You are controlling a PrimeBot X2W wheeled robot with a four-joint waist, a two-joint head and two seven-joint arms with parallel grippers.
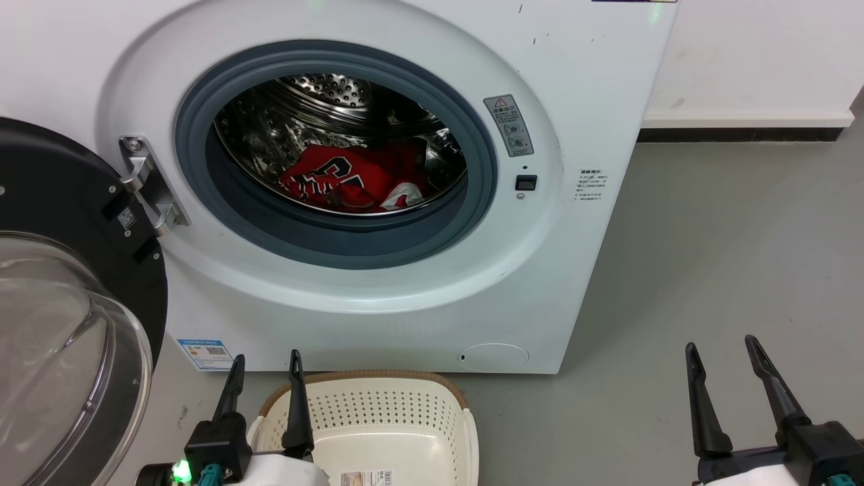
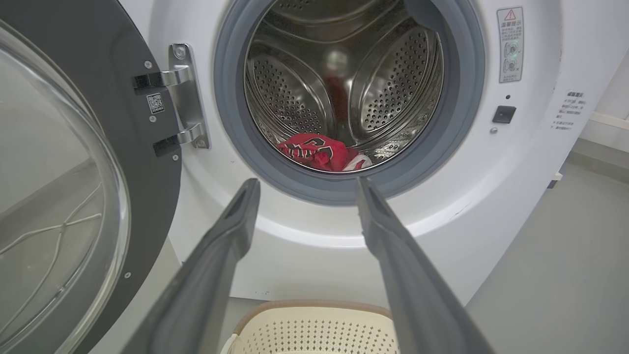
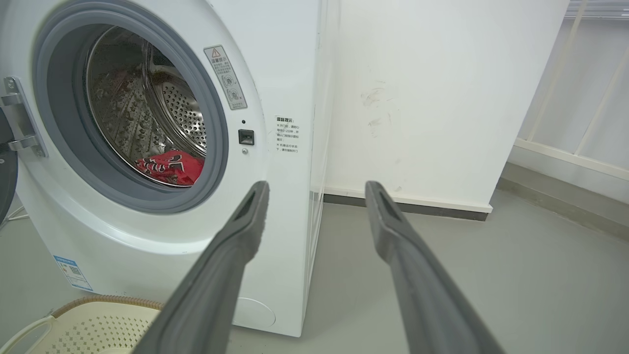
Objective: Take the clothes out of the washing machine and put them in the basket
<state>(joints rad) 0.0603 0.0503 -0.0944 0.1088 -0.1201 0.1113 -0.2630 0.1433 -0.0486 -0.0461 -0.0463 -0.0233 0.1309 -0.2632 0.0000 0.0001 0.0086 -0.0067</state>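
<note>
Reaching the clothes (image 1: 344, 179) low in the drum means lifting the empty, wide-spread left gripper (image 1: 266, 358) over the grey ring (image 1: 337, 251) first.

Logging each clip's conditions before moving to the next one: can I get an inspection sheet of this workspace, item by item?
Surface: grey floor; the machine and the basket stand on it.
Job's things: red clothes heaped low in the drum of the washing machine; its door stands open on the robot's left; basket on the floor in front, no garment in the part in view.
Clutter: nothing seen.
Grippers: left gripper open, holding nothing, at the basket's left edge; right gripper open, holding nothing, over the floor.
Cables: white cable on the floor at the left, seen through the door's glass.
Surroundings: white wall with dark skirting to the machine's right.
</note>
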